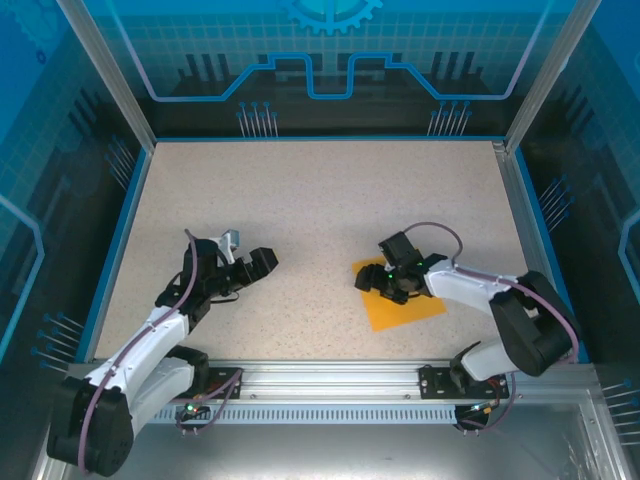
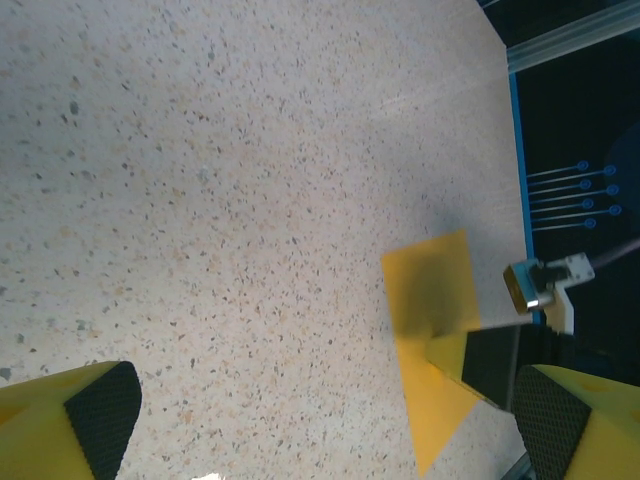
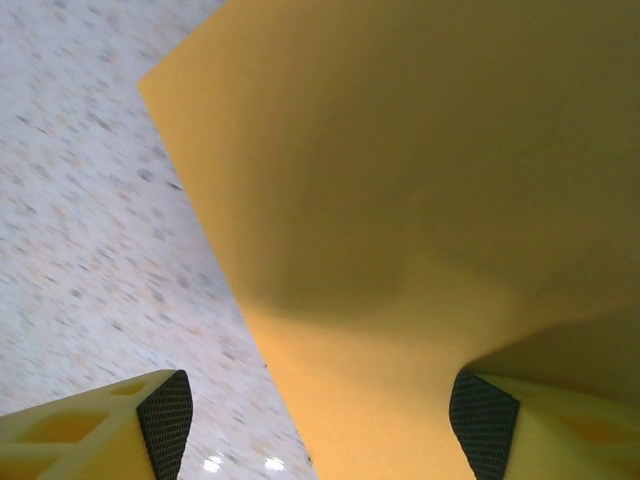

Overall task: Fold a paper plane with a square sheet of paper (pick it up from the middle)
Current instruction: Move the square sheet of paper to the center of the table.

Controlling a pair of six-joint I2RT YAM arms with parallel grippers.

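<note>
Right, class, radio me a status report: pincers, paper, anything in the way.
Left pincer open, over the table. Right pincer open, low across one edge of the square sheet of paper. No obstruction seen.

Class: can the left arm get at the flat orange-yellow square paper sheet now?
Probably yes: only bare speckled table separates the left gripper and paper sheet, though the right gripper crowds it.
</note>
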